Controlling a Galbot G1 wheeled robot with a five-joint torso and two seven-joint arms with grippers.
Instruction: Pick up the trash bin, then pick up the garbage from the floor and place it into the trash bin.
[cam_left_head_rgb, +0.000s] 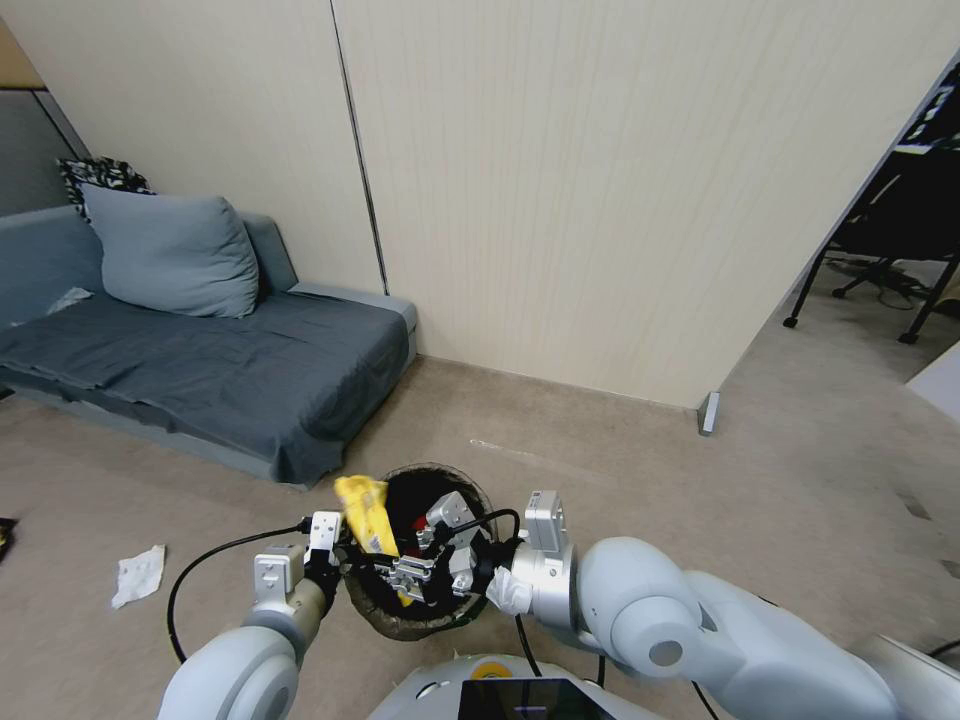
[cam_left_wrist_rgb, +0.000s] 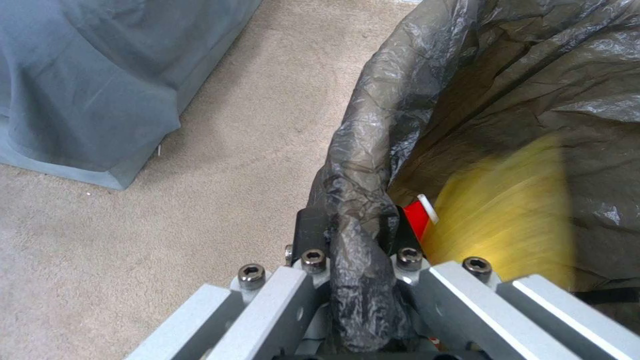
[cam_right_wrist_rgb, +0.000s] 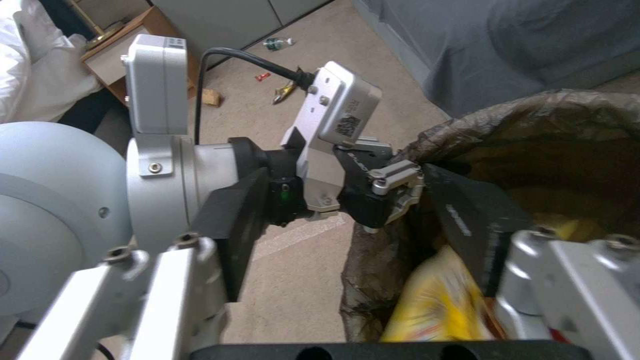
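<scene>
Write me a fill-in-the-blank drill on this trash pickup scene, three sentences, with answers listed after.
1. The left gripper is clamped on the bag-lined ____ of the trash bin.
2. The yellow snack wrapper sits at the bin's mouth, while a crumpled white tissue lies on the ____.
3. The right gripper is over the bin's opening with its fingers ____.

Missing words: rim; floor; open

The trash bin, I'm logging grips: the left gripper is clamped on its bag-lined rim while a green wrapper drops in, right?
Not green. The head view shows a yellow wrapper at the trash bin. The left gripper is indeed clamped on the bag-lined rim, as the left wrist view shows.
</scene>
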